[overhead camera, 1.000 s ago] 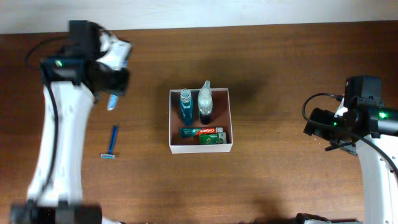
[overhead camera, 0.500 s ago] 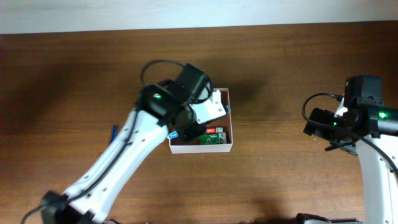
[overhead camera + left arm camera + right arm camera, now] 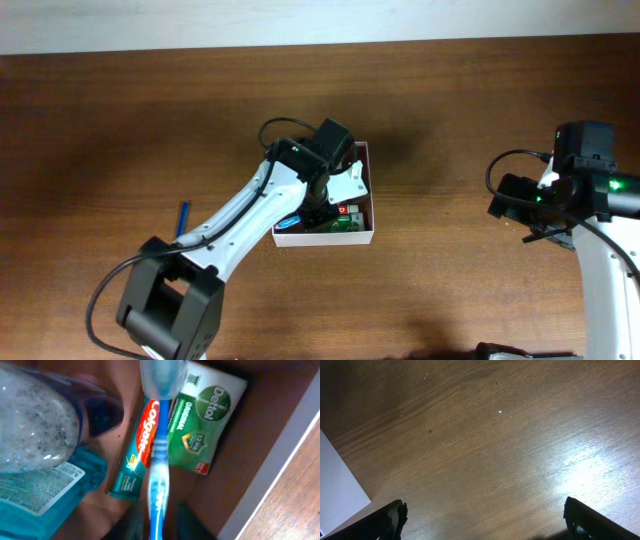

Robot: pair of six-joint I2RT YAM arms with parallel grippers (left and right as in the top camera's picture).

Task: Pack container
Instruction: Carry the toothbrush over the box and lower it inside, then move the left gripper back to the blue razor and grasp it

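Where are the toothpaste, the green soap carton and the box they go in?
toothpaste (image 3: 141, 445), left wrist view, on the red Colgate band.
green soap carton (image 3: 205, 420), left wrist view, on its printed top face.
container (image 3: 276, 467), left wrist view, on its white wall.

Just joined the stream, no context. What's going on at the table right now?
The left gripper holds a blue toothbrush low over the container, right above the Colgate toothpaste and green Dettol carton already inside, next to a blue bottle and a clear bottle. A blue razor lies on the table outside the container. The right gripper hangs open over the table, holding nothing.
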